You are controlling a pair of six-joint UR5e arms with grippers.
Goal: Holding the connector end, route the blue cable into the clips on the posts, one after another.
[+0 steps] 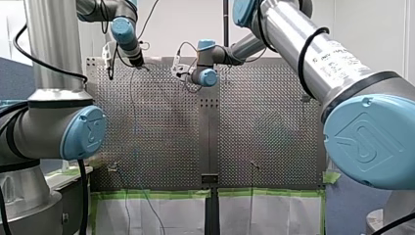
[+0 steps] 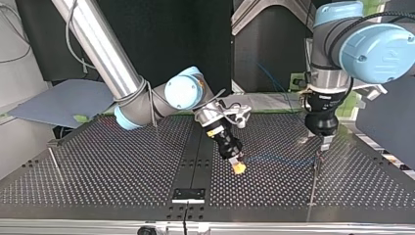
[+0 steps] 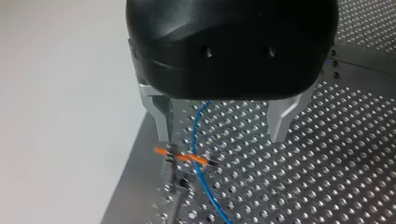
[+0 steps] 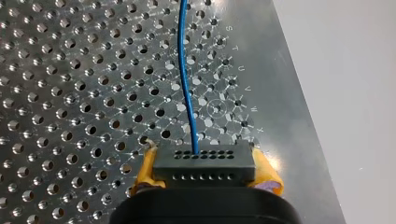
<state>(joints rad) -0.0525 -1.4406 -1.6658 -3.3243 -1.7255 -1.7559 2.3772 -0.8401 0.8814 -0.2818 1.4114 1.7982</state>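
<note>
The perforated tabletop (image 2: 122, 166) carries both arms' work at its far side in the front view. My right arm (image 2: 98, 49) reaches past the middle, while my left arm (image 2: 362, 44) stands nearly upright over the post (image 3: 173, 186) at the top view's right.

The right pincer (image 2: 238, 167) is clamped on the black connector (image 4: 204, 163), one yellow pad (image 4: 268, 175) pressed against each end of it. The left pincer (image 3: 221, 137) hangs with its metal fingers spread wide and grips nothing.

The blue cable (image 4: 186, 84) leaves the middle of the connector's face and runs straight ahead of the right pincer, low over the tabletop. In the top view its long axis lies across the table toward my left arm's post.

In the left wrist view the cable passes between the spread fingers, nearer the finger beside the post. There it crosses the small orange clip (image 3: 180, 156) at the post's top. I cannot tell whether it is seated in the clip or only lies across it.

The coming move turns on this. The clip sits just to the post side of the cable, so the line probably needs drawing taut along its own axis by my right arm, the only one holding it.
</note>
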